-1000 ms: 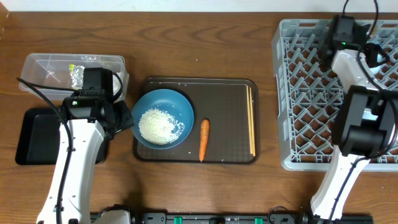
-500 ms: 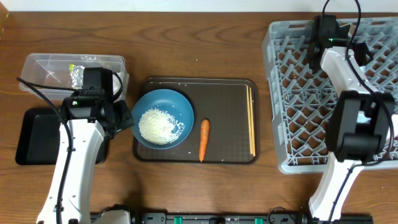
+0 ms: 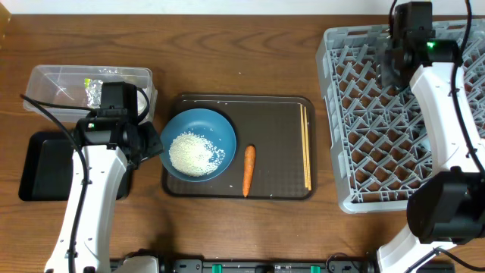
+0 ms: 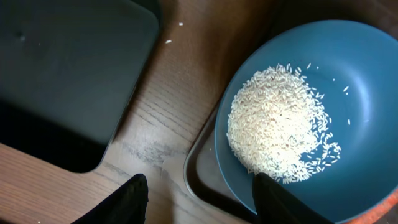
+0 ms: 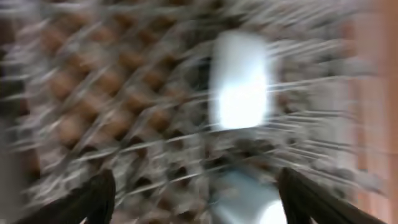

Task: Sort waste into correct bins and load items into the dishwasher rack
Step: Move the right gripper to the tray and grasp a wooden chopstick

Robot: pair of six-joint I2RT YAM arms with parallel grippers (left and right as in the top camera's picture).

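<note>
Overhead, chopsticks and carrot lie on brown tray.

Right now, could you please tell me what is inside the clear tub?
The clear tub holds crumpled silver foil and a small yellow-white wrapper; the left arm covers one end.

The overhead view is bright and even. Light comes from above, and shadows around the blue dish are faint and soft; the right gripper's fingers there are blurred. In the left wrist view the dish and its rice are sharp, while the black tray left of the dish is nearly without detail. The right wrist view is smeared all over, so the rack, far right of the dish, shows only as streaks, with one washed-out white patch.
</note>
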